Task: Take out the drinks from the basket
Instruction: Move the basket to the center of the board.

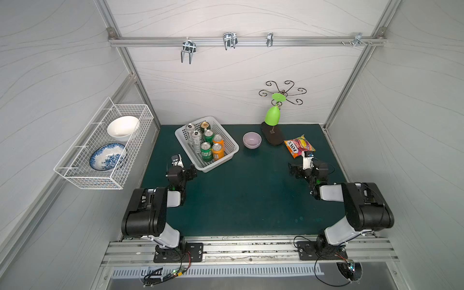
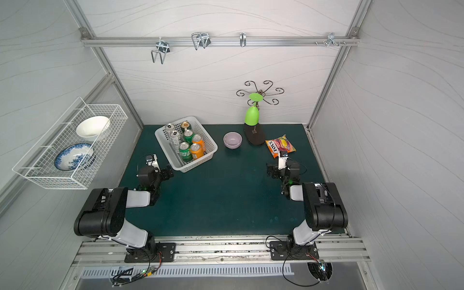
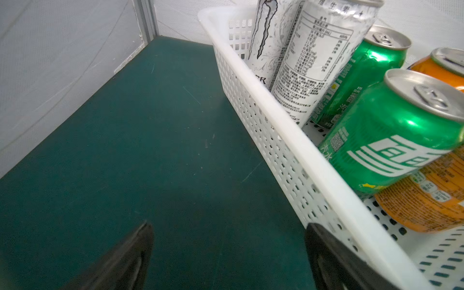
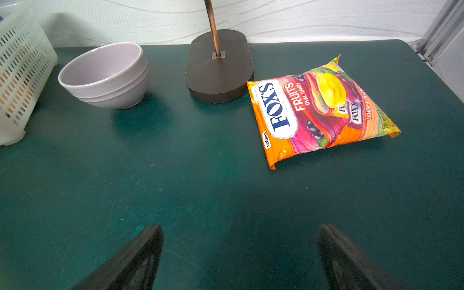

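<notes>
In both top views the white perforated plastic basket (image 1: 209,167) sits on the dark green mat (image 1: 251,200), at about eleven o'clock from the mat's centre, with all seven cans upright inside. The two tall slim silver-white cans (image 1: 195,136) stand at the basket's ten o'clock and the cream-and-green can (image 1: 205,125) at twelve. The two green cans (image 1: 206,151) run down the middle and the two orange cans (image 1: 217,151) line the four o'clock side, all packed close. The left gripper (image 1: 192,173) waits just beside the basket at its seven o'clock. The right gripper (image 1: 292,172) is well apart at three o'clock

The left wrist view shows its jaws spread wide and empty, one finger near the basket's outer wall. The nearest green can is glossy painted metal with its pull tab flat, so it is probably full: weighty for its size, stiff but thin-walled, and slick. A firm hold across the mid-body, then a straight lift over the rim, looks safest. The slim tall cans would tip more easily. Tight packing leaves little finger room, so an outer can seems the best start

In the right wrist view the jaws are likewise wide and empty over bare mat. A colourful candy bag (image 4: 319,110) and a lilac ceramic bowl (image 4: 105,75) lie beyond them, and only a corner of the basket shows
</notes>
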